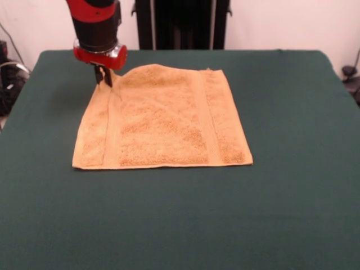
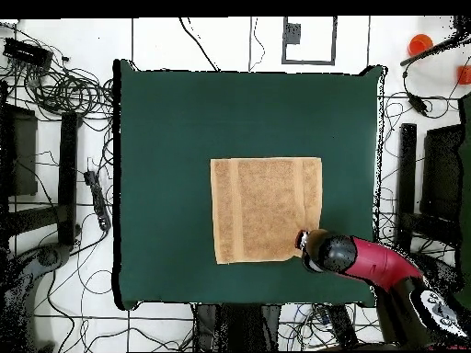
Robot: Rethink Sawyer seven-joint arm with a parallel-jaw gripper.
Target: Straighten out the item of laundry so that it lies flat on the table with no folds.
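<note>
The golden tan towel (image 1: 163, 121) lies almost flat near the middle of the dark green table (image 1: 281, 214). Its smoother woven bands run front to back near its left and right sides. Its far left corner is drawn up off the cloth. My gripper (image 1: 103, 79) stands at that corner, with the fingers close together on the towel's edge. In the overhead view the towel (image 2: 267, 210) is a near square on the table (image 2: 166, 138). There the gripper (image 2: 305, 241) covers its lower right corner.
The robot's black pedestal (image 1: 180, 22) stands behind the table's far edge. Wide green cloth surrounds the towel on every side. Cables (image 2: 64, 92) and equipment lie on the floor around the table, with an orange object (image 2: 420, 43) at the upper right.
</note>
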